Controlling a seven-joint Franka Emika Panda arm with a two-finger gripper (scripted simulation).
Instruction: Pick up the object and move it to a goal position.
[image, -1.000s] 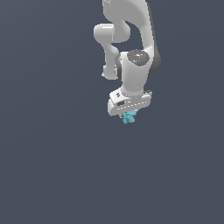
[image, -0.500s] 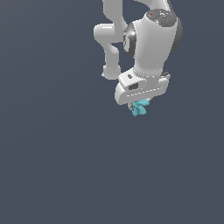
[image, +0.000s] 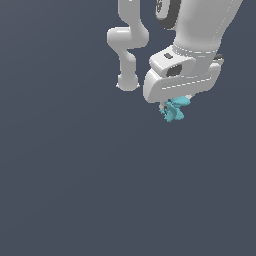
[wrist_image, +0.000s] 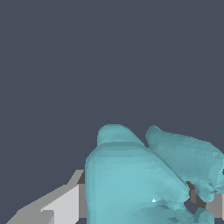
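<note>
The object (image: 174, 110) is a small turquoise lumpy figurine hanging just under the white hand of the arm, up in the air in the exterior view. My gripper (image: 172, 106) is shut on it, and the hand hides most of the fingers. In the wrist view the object (wrist_image: 144, 175) fills the lower right, very close to the camera. One grey-white finger (wrist_image: 57, 205) shows beside it, and a bit of the other finger (wrist_image: 214, 203) shows past it.
The white arm (image: 129, 45) rises behind the hand toward the top of the exterior view. Around and below it lies only a flat dark grey-blue ground (image: 75, 190).
The arm has carried the object toward the camera and to the exterior view's right, so hand and object look larger. The grip has stayed shut on it.
</note>
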